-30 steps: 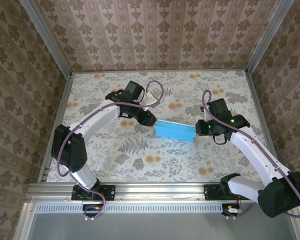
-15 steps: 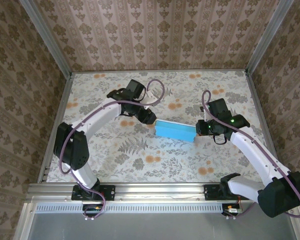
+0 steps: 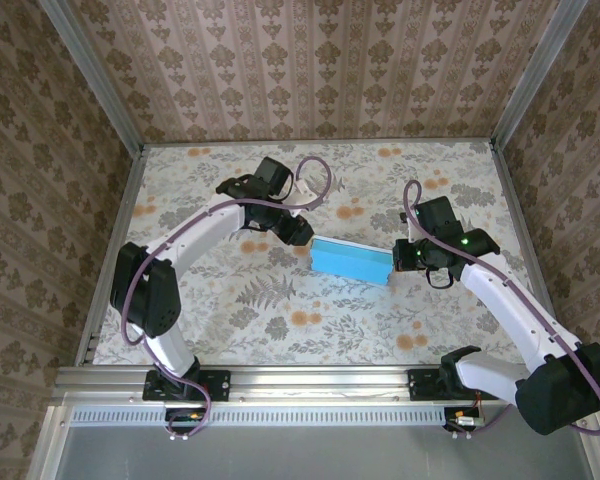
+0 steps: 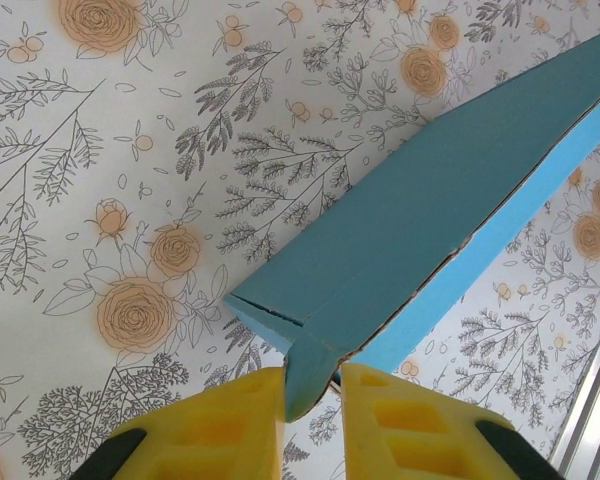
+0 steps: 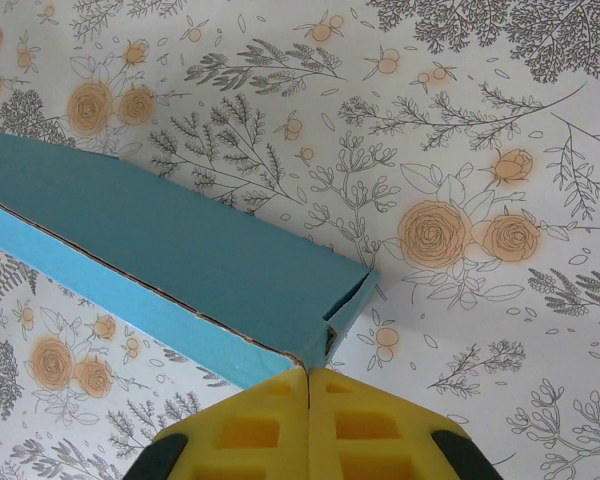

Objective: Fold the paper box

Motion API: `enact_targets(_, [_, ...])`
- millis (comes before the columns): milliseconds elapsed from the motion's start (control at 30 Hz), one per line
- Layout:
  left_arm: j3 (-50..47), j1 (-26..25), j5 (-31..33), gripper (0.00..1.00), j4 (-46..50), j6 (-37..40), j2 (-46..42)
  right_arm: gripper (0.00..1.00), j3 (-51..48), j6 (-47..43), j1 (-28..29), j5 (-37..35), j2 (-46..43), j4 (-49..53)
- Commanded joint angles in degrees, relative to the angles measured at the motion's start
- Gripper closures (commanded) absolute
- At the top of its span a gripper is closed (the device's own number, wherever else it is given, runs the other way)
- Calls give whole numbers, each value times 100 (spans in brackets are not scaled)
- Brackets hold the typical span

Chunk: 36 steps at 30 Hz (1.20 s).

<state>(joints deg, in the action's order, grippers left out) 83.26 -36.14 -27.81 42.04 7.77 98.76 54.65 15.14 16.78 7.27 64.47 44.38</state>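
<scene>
Since a second ago, the left arm has swung its elbow a little inward and its wrist has edged toward the far side, while the left gripper point(image 3: 302, 235) has narrowed onto the end of the box point(image 3: 350, 262). The box itself has hardly shifted. It lies near the middle of the flowered table point(image 3: 280, 320), stretched between the two grippers, its left end slightly farther from the arm bases than its right end.

From the left wrist, the box point(image 4: 410, 230) runs away up and to the right as a long turquoise wedge with a lighter blue side strip. A small corner flap of it sits between the yellow fingers point(image 4: 240, 420) of the left gripper point(image 4: 311, 385), which stand only slightly apart and are still closing on the flap.

From the right wrist, the right gripper point(image 5: 307, 375) has its yellow fingers point(image 5: 360, 420) squeezed flat together. The near corner of the box point(image 5: 180, 240) comes right down to their tips. Whether a sliver of card is pinched there cannot be told.
</scene>
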Motion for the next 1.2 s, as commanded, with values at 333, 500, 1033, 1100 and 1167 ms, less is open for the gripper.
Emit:
enact_targets(333, [181, -121, -116, 89, 200, -65, 73, 98, 151, 28, 61, -25, 31, 20])
enact_targets(500, [188, -135, -106, 92, 186, -314, 108, 100, 173, 69, 92, -6, 40, 16])
enact_targets(1033, [142, -192, -199, 95, 64, -777, 143, 100, 275, 254, 182, 203, 136, -22])
enact_targets(1100, [115, -187, -219, 96, 42, -804, 131, 100, 241, 279, 178, 194, 153, -21])
enact_targets(1167, [75, -192, -230, 96, 15, -830, 119, 100, 184, 296, 195, 206, 154, -43])
